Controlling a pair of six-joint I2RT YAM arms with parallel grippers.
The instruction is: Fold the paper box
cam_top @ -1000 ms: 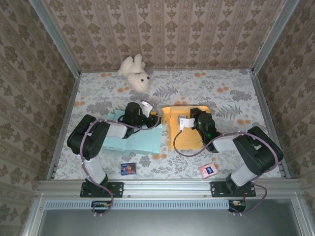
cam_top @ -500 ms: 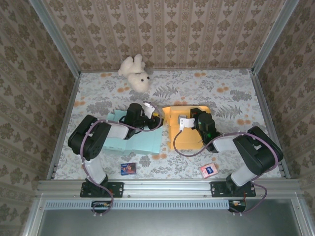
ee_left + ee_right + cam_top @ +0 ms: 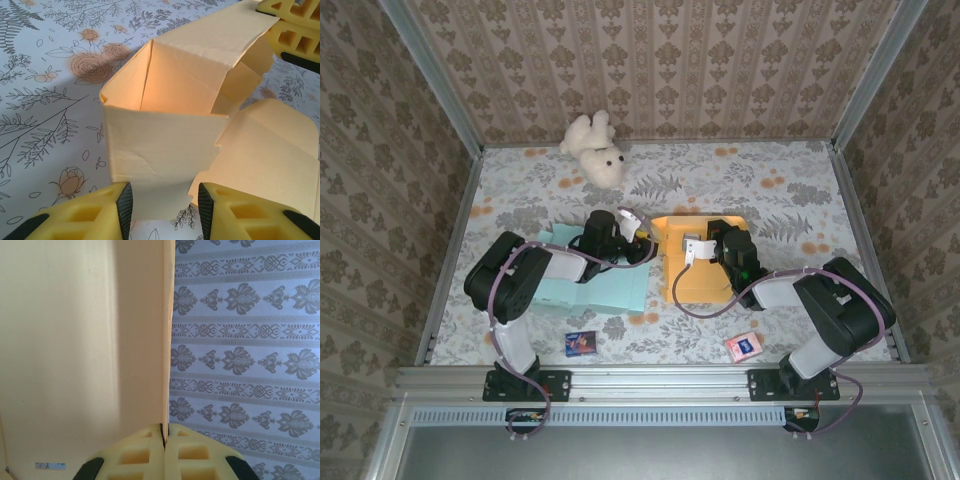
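Done so far: one corner of the paper box (image 3: 165, 135) stands up, two walls meeting at a sharp crease around an open pocket.
Left to do: by my judgement most of the job. The rounded flap (image 3: 270, 145) lies flat and the other panels hang loose, so the walls want raising and tucking.
Blue-green sheet (image 3: 610, 290): flat creased card, matt, lying under the left arm, just beside the box.
Left hand (image 3: 160, 200): released, fingers apart, with the lower edge of the raised wall passing between them; I cannot tell whether they touch it.
Pads (image 3: 125, 205): yellow foam with moulded hollows, soft-looking.
Paper box, place: on the desk (image 3: 770, 190), centre-right, between the two hands.
Paper box, material: thin orange-yellow card, smooth and matt; light glows through the standing walls, and a faint wrinkle crosses the near wall.
Paper box, shape: straight-sided panels, crisp folds, one flap with rounded corners.
Right hand (image 3: 164, 432): clenched on the thin upright edge of a box wall, pads pressed together with the card between.
Desk, surface: pale cloth printed with ferns and orange flowers.
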